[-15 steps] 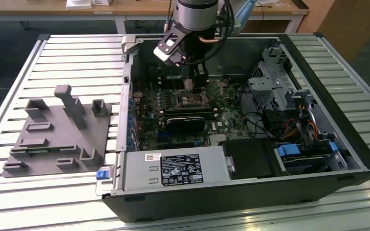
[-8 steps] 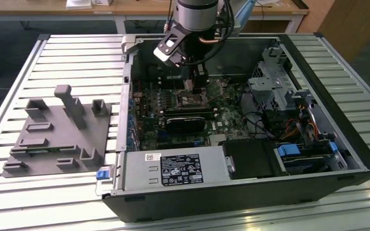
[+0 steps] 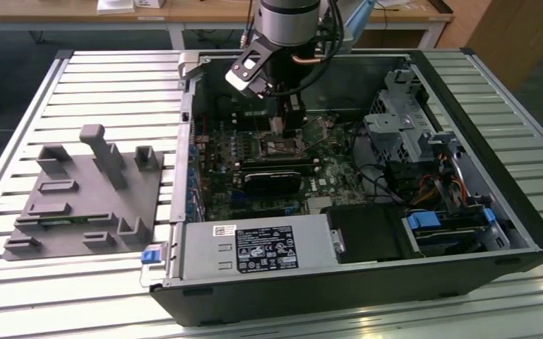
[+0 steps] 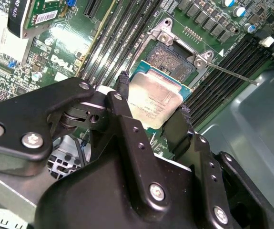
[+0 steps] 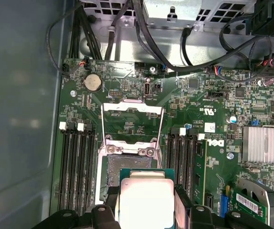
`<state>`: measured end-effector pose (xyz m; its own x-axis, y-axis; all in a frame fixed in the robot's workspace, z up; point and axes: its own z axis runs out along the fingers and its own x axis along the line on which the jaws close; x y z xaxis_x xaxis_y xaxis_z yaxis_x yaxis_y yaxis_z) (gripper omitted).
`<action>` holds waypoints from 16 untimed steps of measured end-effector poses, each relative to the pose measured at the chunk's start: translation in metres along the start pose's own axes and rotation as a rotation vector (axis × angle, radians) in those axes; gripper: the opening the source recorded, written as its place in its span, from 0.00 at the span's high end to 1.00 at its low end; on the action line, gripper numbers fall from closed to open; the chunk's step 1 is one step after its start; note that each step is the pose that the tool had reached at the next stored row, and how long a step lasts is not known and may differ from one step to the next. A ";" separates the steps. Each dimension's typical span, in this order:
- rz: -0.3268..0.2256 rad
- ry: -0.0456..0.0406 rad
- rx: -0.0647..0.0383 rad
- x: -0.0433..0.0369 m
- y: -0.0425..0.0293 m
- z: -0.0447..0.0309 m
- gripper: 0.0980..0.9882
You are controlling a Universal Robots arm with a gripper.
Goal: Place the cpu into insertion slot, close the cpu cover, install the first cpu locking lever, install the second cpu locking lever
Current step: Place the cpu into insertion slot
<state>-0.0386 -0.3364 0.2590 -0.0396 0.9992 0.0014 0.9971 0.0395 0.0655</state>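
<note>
**Cpu held over the open slot**

The gripper (image 4: pixel 154 94) pinches the cpu (image 4: pixel 152 101) by two opposite edges, its fingers (image 4: pixel 124 81) narrowed onto it. In both wrist views the chip hangs partly over the slot (image 5: pixel 126 171), not seated. The cover (image 5: pixel 132 121) lies flipped open beyond the slot, and a thin lever (image 4: pixel 232 74) sticks out free beside it. Memory slots (image 5: pixel 77 167) flank the socket on both sides. Black cables (image 5: pixel 175 47) loop past the board's far edge, clear of the socket, and a finned heatsink (image 5: pixel 263 145) sits well apart.

In the exterior view the arm reaches down into the case (image 3: pixel 497 233), which lies on a slatted table (image 3: pixel 111 78). A grey fixture (image 3: pixel 87 194) stands at the exterior view's left.

The power supply (image 3: pixel 257 247) carries a printed sticker, and the cpu top bears faint print
</note>
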 end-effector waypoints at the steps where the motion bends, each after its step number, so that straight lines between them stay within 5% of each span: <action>1: 0.000 0.0000 0.000 0.0000 0.0000 0.0001 0.50; 16: 0.002 -0.0006 0.001 0.0039 -0.0001 0.0106 0.50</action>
<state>-0.0382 -0.3324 0.2484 -0.0371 0.9993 0.0010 0.9972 0.0370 0.0647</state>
